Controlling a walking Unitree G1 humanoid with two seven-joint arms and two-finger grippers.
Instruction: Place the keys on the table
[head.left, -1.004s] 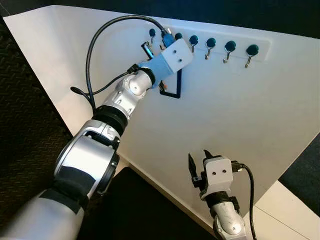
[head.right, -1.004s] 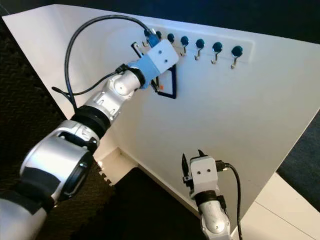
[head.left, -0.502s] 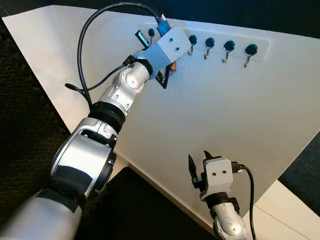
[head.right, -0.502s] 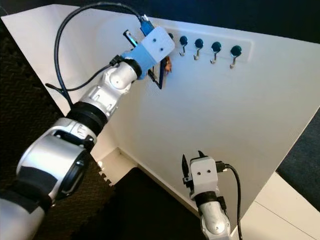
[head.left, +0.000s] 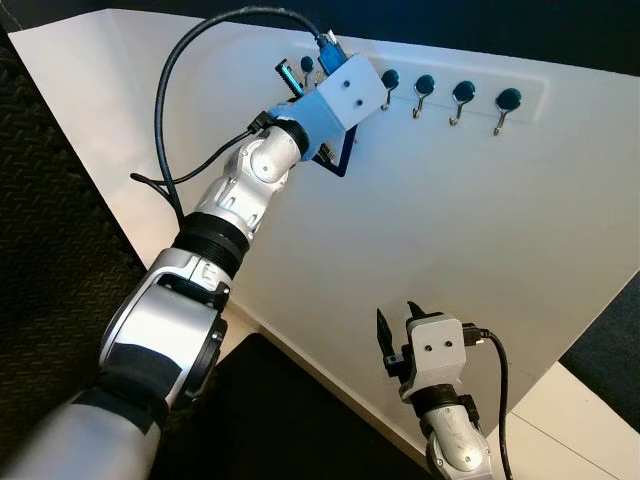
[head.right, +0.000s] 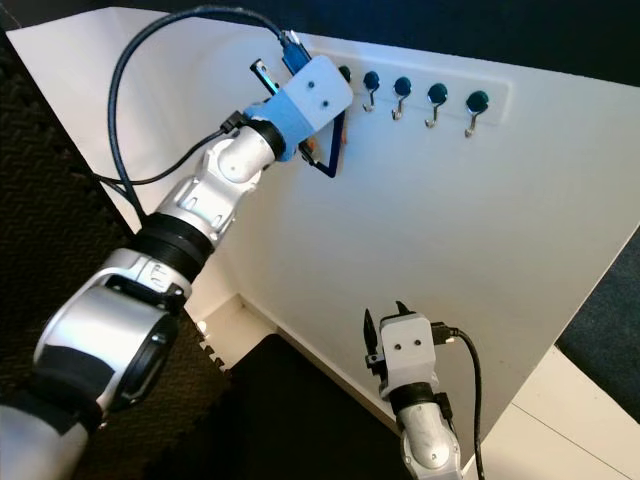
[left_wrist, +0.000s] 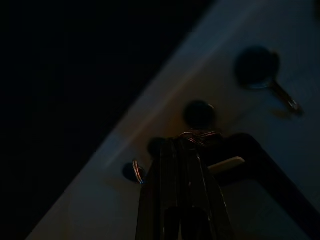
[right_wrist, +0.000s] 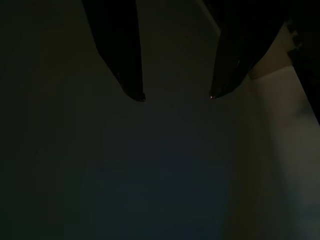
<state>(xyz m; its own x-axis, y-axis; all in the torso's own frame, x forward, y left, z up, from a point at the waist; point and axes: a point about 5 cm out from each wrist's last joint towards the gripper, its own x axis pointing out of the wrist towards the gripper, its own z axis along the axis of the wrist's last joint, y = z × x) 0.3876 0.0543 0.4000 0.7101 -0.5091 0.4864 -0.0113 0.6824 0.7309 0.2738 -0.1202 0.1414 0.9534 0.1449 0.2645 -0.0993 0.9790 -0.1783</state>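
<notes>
Hook rail (head.left: 455, 88) along white board's top edge, keys (head.left: 338, 158) below its left end

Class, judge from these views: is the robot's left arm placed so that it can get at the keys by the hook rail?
Probably yes. The left gripper is already up at the hook rail, its fingers closed together at the key ring, with the dark loop hanging beside it. Nothing stands between them.
</notes>
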